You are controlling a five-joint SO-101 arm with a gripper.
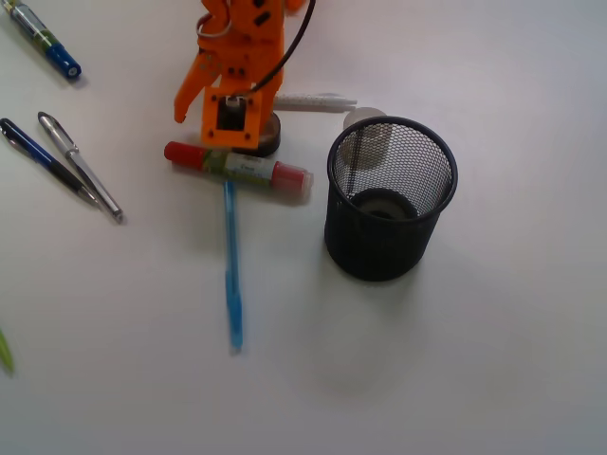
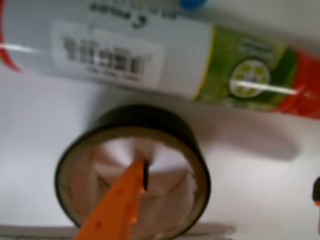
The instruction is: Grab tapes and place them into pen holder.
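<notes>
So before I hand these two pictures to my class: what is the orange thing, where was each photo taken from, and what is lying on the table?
The orange thing is a small robot arm, and its grasping end is the pincer. The front picture looks down on the white table from above. The other picture comes from a camera on the arm's wrist, very close up.

On the table stand a black mesh pen holder, with a ring-shaped thing lying inside it, a red-capped marker, a blue pen and more pens at the left.

In the wrist picture one orange finger dips into the hole of a black tape roll lying beside the marker. Nothing looks lifted yet; the pincer is open.
</notes>
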